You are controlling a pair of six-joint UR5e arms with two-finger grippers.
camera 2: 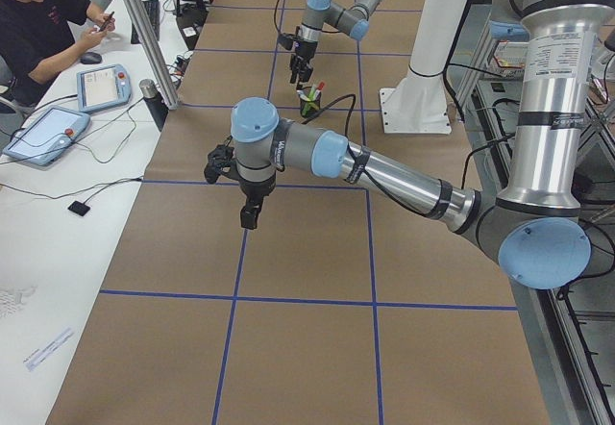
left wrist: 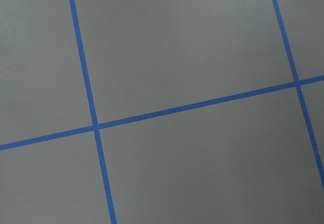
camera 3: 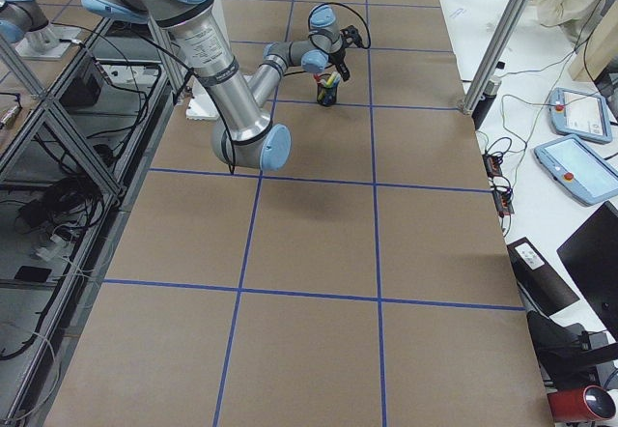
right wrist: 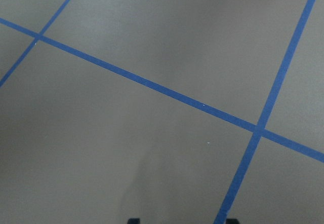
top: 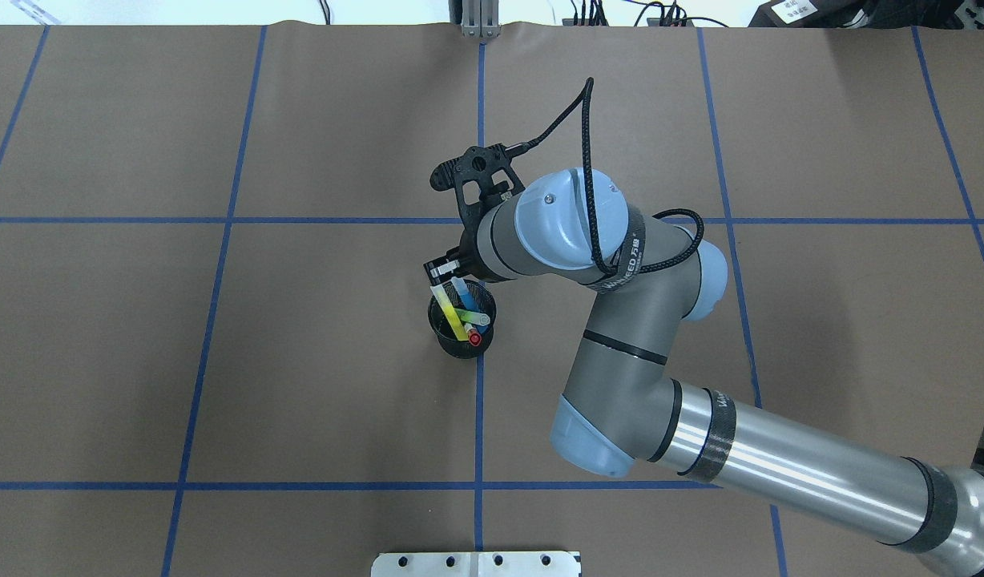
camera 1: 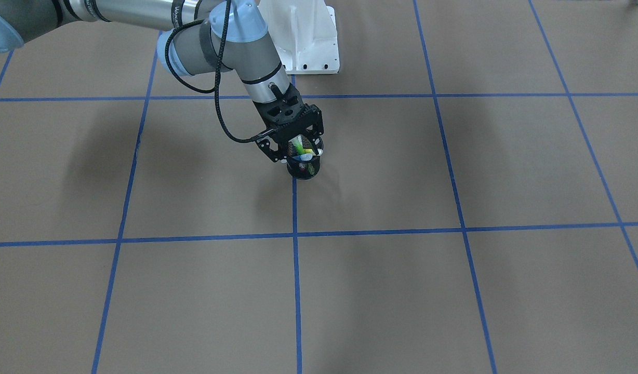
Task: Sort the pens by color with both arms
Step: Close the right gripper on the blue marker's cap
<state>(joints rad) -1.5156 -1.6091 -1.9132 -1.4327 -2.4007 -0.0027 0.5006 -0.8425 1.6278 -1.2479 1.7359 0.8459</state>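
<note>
Your four pens stand bunched in the mesh cup, centre of the overhead view — the right arm's jaws hang spread over them. The left arm's jaws — you cannot tell.

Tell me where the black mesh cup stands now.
In the overhead view the mesh cup stands near the table centre on a blue tape line, just under the right tool.
</note>
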